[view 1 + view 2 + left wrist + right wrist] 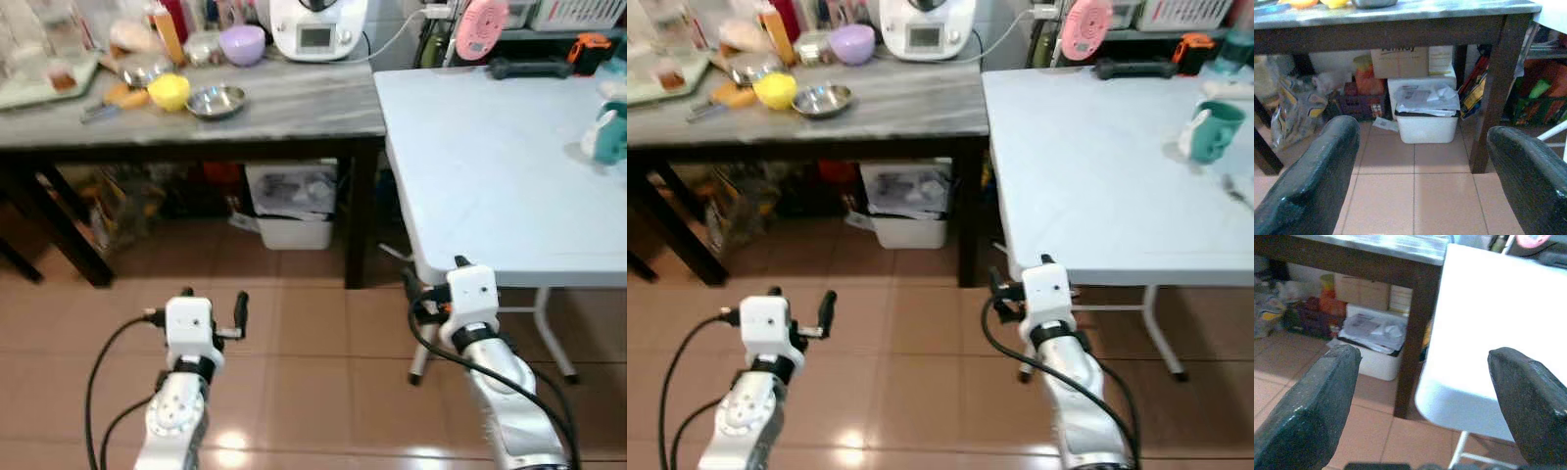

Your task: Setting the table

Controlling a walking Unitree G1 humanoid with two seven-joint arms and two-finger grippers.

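Note:
A white folding table (pixel 490 166) stands at the right, with a teal mug (pixel 1213 132) near its far right edge. To the left, a grey-topped dark table (pixel 274 108) carries a steel bowl (pixel 217 100), a yellow bowl (pixel 168 91) and a purple bowl (pixel 242 43). My left gripper (pixel 214 302) is held at about table-top height over the tiled floor, open and holding nothing. My right gripper (pixel 434 274) is held a little above table-top height at the white table's near left corner, also open and holding nothing. Both wrist views show the fingers (pixel 1312 176) (pixel 1308 406) spread wide apart.
A white bin (pixel 291 211) with papers sits under the dark table, among boxes and bags. A white kitchen appliance (pixel 315 27) and a pink round device (pixel 480 27) stand at the back. The dark table's leg (pixel 360 211) and the white table's metal legs (pixel 549 333) reach the floor.

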